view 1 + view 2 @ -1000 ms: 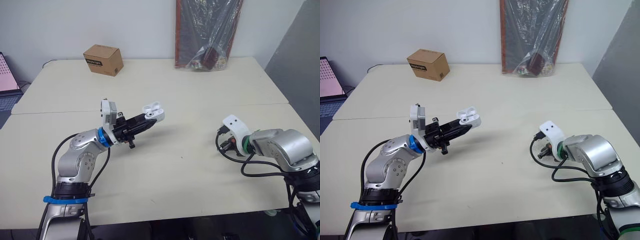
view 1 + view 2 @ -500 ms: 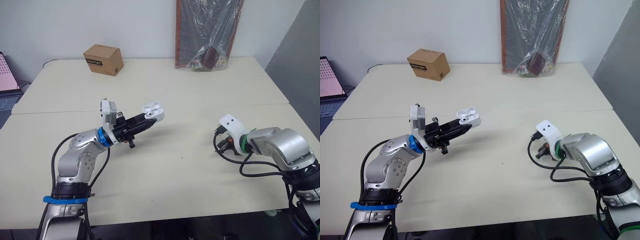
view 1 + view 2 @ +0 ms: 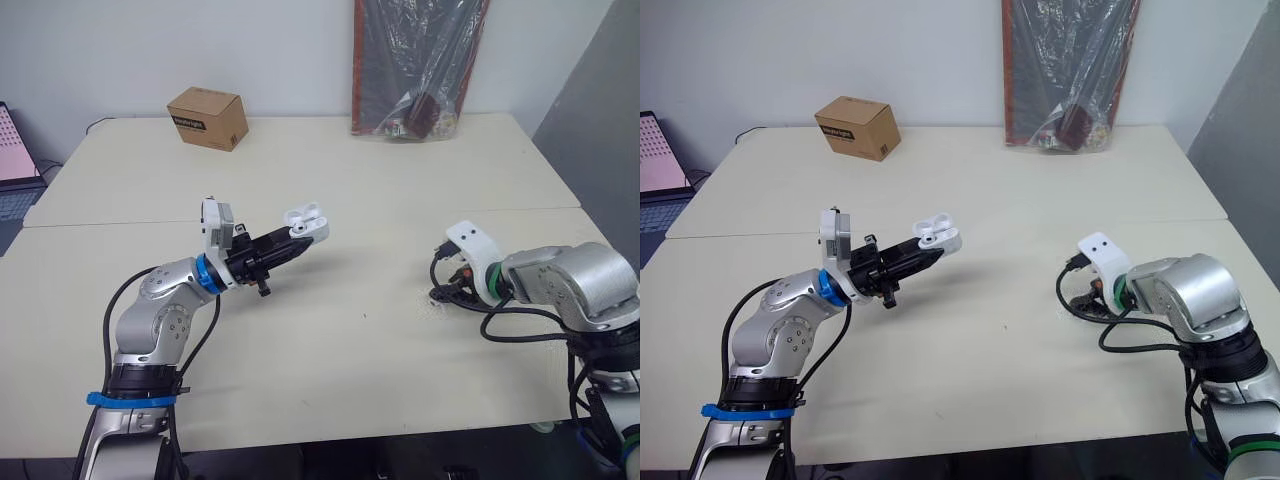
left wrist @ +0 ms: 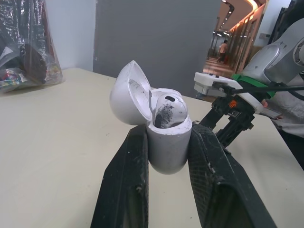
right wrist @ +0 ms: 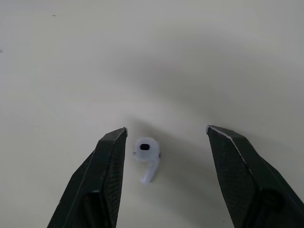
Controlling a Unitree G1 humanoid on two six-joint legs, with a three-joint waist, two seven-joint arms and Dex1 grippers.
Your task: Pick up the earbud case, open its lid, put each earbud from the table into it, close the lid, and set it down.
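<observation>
My right gripper [image 5: 166, 128] hangs low over the table [image 3: 400, 200], fingers spread wide and gripping nothing. The loose earbud [image 5: 146, 156] lies on the surface between them, close to one finger and well off the other, touched by neither. I read that as the set-up for a straight pinch, but I'd centre over it first, since a bud this small and glossy could skate away. It is white, stem flat on the table, dark opening facing up.

At about nine o'clock from it, well apart, my left gripper [image 3: 287, 243] is clamped on the lower body of the earbud case [image 4: 168, 142], holding it clear of the table. The lid [image 4: 130, 95] is swung back, which leaves the mouth open toward the right arm, ready to receive. One earbud [image 4: 168, 109] already sits inside. The case is white and rounded, with dark smudges inside the lid.

A cardboard box [image 3: 207, 118] sits toward eleven o'clock and a plastic-wrapped bundle [image 3: 415, 60] toward one, both out of the way.
</observation>
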